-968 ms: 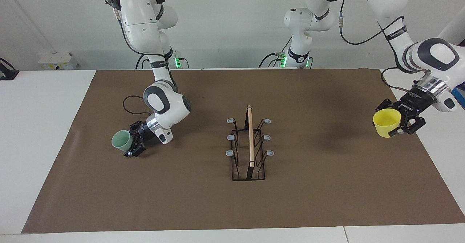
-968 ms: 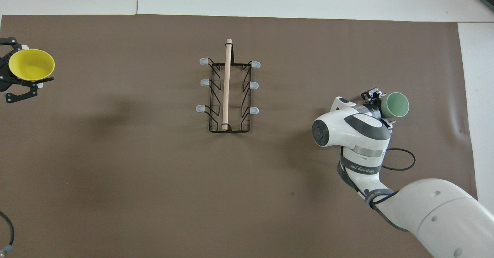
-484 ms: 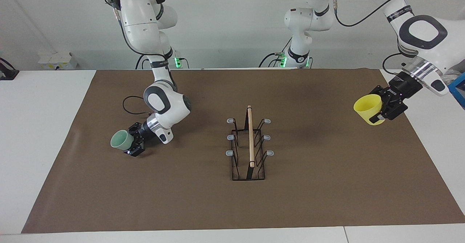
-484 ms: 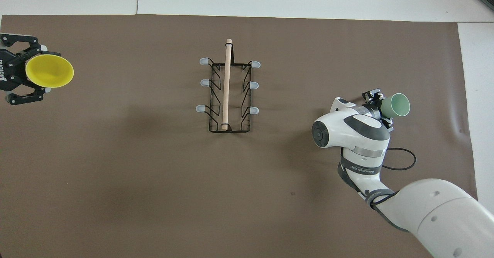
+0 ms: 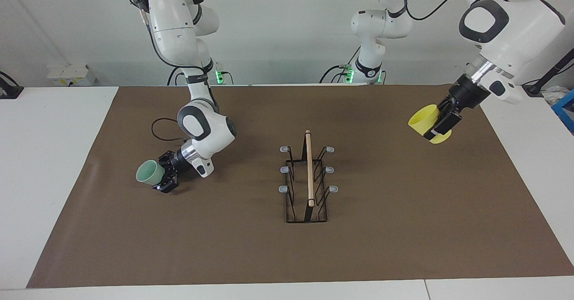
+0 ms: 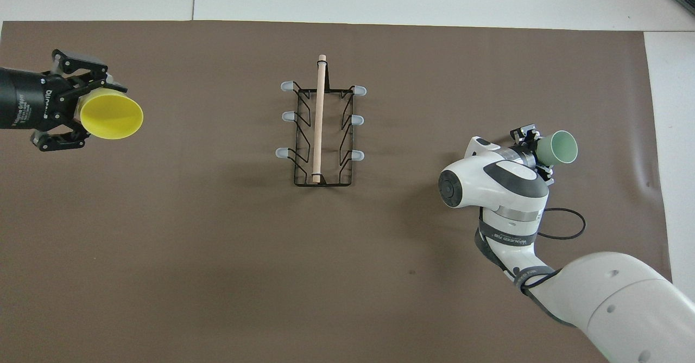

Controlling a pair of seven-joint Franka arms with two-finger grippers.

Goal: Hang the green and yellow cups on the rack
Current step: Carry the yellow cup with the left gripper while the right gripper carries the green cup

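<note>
The black wire rack [image 5: 308, 179] [image 6: 319, 124], with a wooden rod on top and grey-tipped prongs, stands mid-table with nothing on its prongs. My left gripper [image 5: 439, 127] [image 6: 87, 112] is shut on the yellow cup [image 5: 423, 119] [image 6: 111, 116]. It holds the cup in the air over the mat at the left arm's end, tipped sideways with its mouth toward the rack. My right gripper [image 5: 165, 175] [image 6: 537, 151] is shut on the pale green cup [image 5: 148, 172] [image 6: 562, 147]. That cup lies on its side, low over the mat at the right arm's end, mouth away from the rack.
A brown mat [image 5: 403, 228] covers most of the white table. A black cable loop [image 5: 161, 129] [image 6: 564, 224] hangs beside the right arm's wrist.
My left arm has lifted the yellow cup, carried it toward the rack and tipped its mouth toward it. The right gripper and green cup have barely shifted.
</note>
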